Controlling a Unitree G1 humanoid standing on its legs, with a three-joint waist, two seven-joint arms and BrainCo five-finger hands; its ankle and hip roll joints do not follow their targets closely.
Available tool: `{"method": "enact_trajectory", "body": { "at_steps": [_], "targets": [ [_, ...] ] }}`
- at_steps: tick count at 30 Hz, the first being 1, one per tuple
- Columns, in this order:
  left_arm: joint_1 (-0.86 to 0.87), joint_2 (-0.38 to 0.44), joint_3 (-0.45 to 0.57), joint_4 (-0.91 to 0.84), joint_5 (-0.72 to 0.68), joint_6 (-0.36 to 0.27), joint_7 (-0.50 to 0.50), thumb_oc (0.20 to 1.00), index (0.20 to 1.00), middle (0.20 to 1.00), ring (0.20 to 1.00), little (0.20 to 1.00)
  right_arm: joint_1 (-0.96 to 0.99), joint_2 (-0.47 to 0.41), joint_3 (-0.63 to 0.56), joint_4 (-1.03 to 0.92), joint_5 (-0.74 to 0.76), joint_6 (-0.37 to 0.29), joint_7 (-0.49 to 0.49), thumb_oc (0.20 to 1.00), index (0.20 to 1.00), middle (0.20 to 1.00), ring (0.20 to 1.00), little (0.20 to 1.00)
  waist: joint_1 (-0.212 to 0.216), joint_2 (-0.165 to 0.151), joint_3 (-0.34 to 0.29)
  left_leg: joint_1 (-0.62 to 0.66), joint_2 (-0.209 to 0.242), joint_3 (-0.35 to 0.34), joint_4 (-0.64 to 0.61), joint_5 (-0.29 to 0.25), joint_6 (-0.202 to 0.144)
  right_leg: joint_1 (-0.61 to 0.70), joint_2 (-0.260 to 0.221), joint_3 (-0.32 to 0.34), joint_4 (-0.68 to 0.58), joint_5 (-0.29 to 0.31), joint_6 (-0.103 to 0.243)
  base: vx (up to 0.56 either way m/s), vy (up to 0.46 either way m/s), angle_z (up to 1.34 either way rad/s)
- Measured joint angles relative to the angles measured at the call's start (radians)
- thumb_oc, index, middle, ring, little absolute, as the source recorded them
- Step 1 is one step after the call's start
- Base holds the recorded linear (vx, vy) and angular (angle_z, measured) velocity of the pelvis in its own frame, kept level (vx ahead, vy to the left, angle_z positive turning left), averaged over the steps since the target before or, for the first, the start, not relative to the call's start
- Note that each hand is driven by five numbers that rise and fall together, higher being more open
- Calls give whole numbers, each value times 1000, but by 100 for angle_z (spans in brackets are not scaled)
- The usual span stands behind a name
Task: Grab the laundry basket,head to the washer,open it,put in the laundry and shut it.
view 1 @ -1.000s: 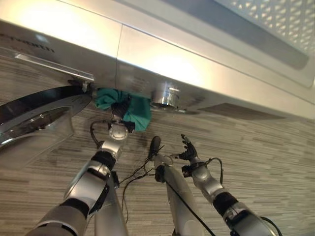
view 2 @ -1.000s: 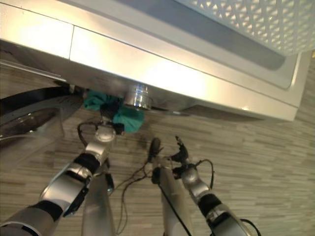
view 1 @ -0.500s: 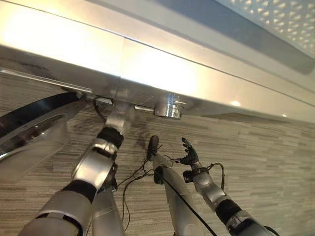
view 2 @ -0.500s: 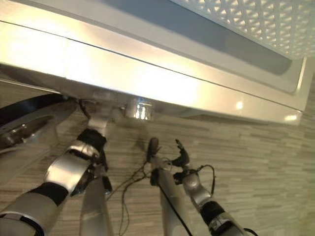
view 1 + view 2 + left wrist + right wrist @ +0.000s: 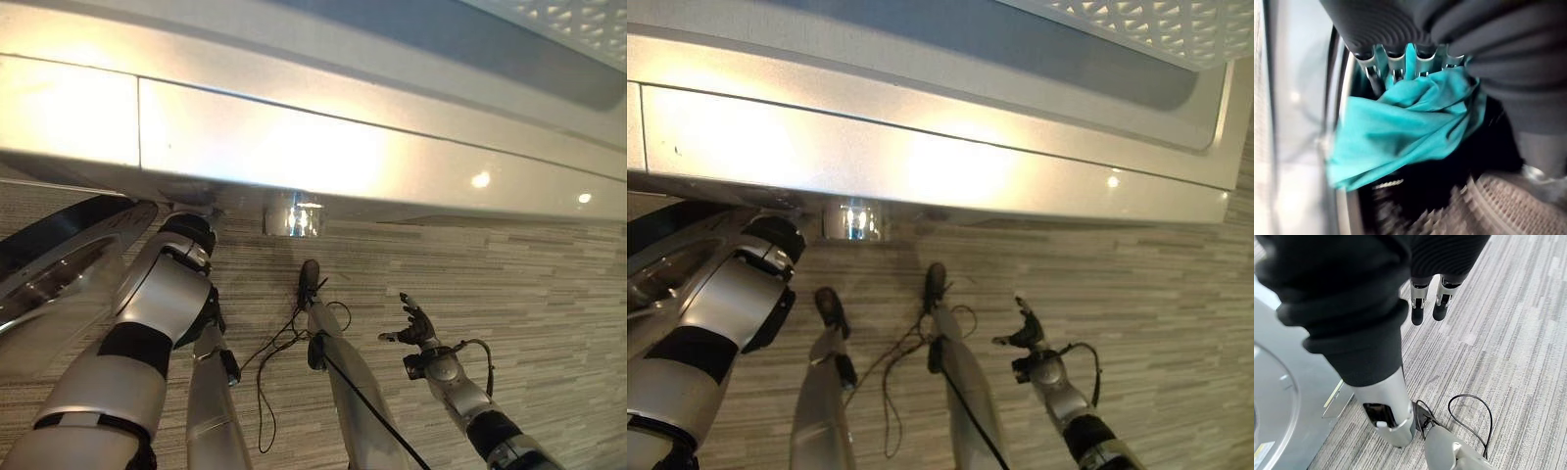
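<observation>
Left wrist view showed the left hand [image 5: 1400,63] reaching into the washer's drum [image 5: 1498,205], its fingers [image 5: 1396,68] pressed into a teal cloth [image 5: 1400,127]. The cloth was bunched against the fingers and hung down across the dark mouth of the drum, one edge lying over the grey door rim [image 5: 1342,147]. Whether the fingers were curled round the cloth or only pushed against it could not be told, since their tips were buried in the folds. The perforated drum wall showed below the cloth.

From the head cameras, the washer [image 5: 294,147] stretched across the upper part of the scene, its silver front panel bright with reflected light and a shiny knob [image 5: 292,217] under its edge. The left arm ran up from the lower left and went in under the panel, so the hand itself was hidden there. The round glass door [image 5: 59,274] stood swung open at the left, just beside that arm. A white lattice basket [image 5: 1156,24] sat on top of the washer at the far right.

The right hand [image 5: 416,328] hung low over the striped grey floor [image 5: 529,294], well apart from the washer, fingers spread and relaxed, holding nothing. Its wrist view showed two straight fingers [image 5: 1418,308] above the same floor.
</observation>
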Motion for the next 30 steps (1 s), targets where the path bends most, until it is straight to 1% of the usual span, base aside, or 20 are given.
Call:
{"method": "enact_trajectory", "body": {
  "at_steps": [3,4,5,7,10,11,12,13,15,16,17,18,19,20,22,25,26,27,28,30],
  "targets": [
    [17,4,-36,0,89,25,-32,1000,1000,1000,1000,1000,0,0,6,-3,0,-3,9,1000,1000,1000,1000,1000,1,0,0,23,1,-7,-31,13,-5,23,5,-13,-11,1,-2,-3,-58,9],
    [20,8,-81,-1,137,28,-34,1000,1000,1000,1000,1000,0,-1,6,-2,0,-5,9,1000,1000,1000,1000,1000,0,0,0,36,-1,-10,-48,21,-7,30,5,-14,-16,1,-2,4,-38,6],
    [25,11,-94,-2,162,30,-36,1000,1000,1000,1000,1000,0,-2,7,0,0,-4,9,1000,1000,1000,1000,1000,0,0,0,43,-3,-10,-57,26,-6,33,4,-15,-17,1,-2,5,-66,6],
    [42,11,-134,-3,290,44,-32,1000,1000,1000,1000,1000,0,-2,16,20,2,-9,10,1000,1000,1000,1000,1000,-3,0,0,71,-4,-13,-87,37,-6,57,3,-18,-30,1,-2,2,-58,7],
    [66,14,-179,-40,402,63,-10,1000,1000,1000,1000,1000,0,1,24,62,3,-21,10,1000,1000,1000,1000,1000,-2,0,0,89,-8,-21,-96,39,-7,78,3,-22,-34,-2,-2,5,-14,6],
    [89,27,-218,-101,458,63,3,1000,1000,1000,1000,1000,0,1,23,79,3,-22,10,1000,1000,1000,1000,1000,1,0,0,96,-9,-21,-98,39,-7,84,2,-22,-34,-2,-2,12,-9,4],
    [137,58,-260,-219,546,60,14,1000,1000,1000,1000,1000,3,2,23,88,4,-22,10,1000,1000,1000,1000,1000,8,-1,1,114,-10,-22,-105,40,-5,101,-1,-22,-35,-3,-3,12,-5,4],
    [163,74,-265,-263,590,59,17,1000,1000,1000,1000,1000,5,3,22,92,4,-25,10,1000,1000,1000,1000,1000,8,-1,1,123,-10,-23,-109,41,-5,110,-2,-22,-35,-5,-1,22,-1,4],
    [245,148,-320,-478,689,53,27,1000,1000,1000,1000,1000,19,4,8,84,4,-39,8,1000,1000,1000,1000,1000,29,1,5,149,-12,-21,-118,41,-5,131,-4,-23,-37,-9,0,16,18,0],
    [295,186,-310,-581,726,40,29,1000,1000,1000,1000,1000,20,11,1,93,3,-44,10,1000,1000,1000,1000,1000,43,4,8,165,-12,-22,-121,41,-5,147,-4,-25,-38,-13,1,23,33,-1],
    [372,250,-297,-718,757,15,31,1000,1000,1000,1000,1000,29,19,-7,88,3,-58,9,1000,1000,1000,1000,1000,43,4,8,184,-12,-19,-128,41,-5,162,-3,-24,-38,-17,3,17,38,-4],
    [464,289,-285,-824,805,-29,55,1000,1000,1000,1000,1000,41,24,-6,75,1,-69,8,1000,1000,1000,1000,1000,39,2,11,214,-12,-13,-138,40,-6,182,-1,-21,-41,-21,3,43,35,-10],
    [555,271,-291,-836,867,-96,89,1000,1000,1000,1000,1000,87,20,-7,59,-1,-86,7,1000,1000,1000,1000,1000,66,4,13,277,-11,-3,-165,40,-6,234,2,-15,-55,-26,3,66,60,-11],
    [587,261,-292,-823,906,-108,96,1000,1000,1000,1000,1000,104,21,-8,58,-13,-91,7,1000,1000,1000,1000,1000,79,5,12,310,-15,2,-178,37,-10,263,3,-12,-66,-31,7,85,78,-9],
    [655,249,-277,-807,948,-108,72,1000,1000,1000,1000,1000,116,31,-34,74,-42,-91,9,1000,1000,1000,1000,1000,84,8,11,379,-18,18,-215,38,-11,320,4,-7,-88,-33,10,59,60,-12],
    [711,236,-223,-808,948,-103,31,1000,1000,1000,1000,1000,120,31,-71,107,-52,-75,8,1000,1000,1000,1000,1000,83,13,5,417,-21,39,-239,39,-11,344,6,11,-109,-29,13,48,35,-16],
    [742,246,-178,-813,947,-101,4,1000,1000,1000,1000,1000,114,33,-81,141,-65,-58,15,1000,1000,1000,1000,1000,93,18,5,423,-20,44,-245,44,-11,348,4,10,-116,-18,13,100,46,-14],
    [778,231,-119,-818,945,-102,-10,1000,1000,1000,1000,1000,110,38,-91,163,-76,-46,20,1000,1000,1000,1000,1000,88,19,5,444,-18,52,-256,46,-12,361,10,15,-121,-16,12,85,5,-13],
    [842,220,-85,-811,942,-89,-23,1000,1000,1000,1000,1000,121,34,-87,182,-78,-31,29,1000,1000,1000,1000,1000,95,28,7,491,-15,52,-271,47,-13,405,15,15,-132,-17,12,60,-4,-8],
    [887,213,-91,-805,943,-89,-42,1000,1000,1000,1000,1000,132,34,-85,207,-78,-21,35,1000,1000,1000,1000,1000,108,37,9,542,-11,49,-280,47,-13,455,21,9,-132,-29,9,48,-41,3]
  ]
}}
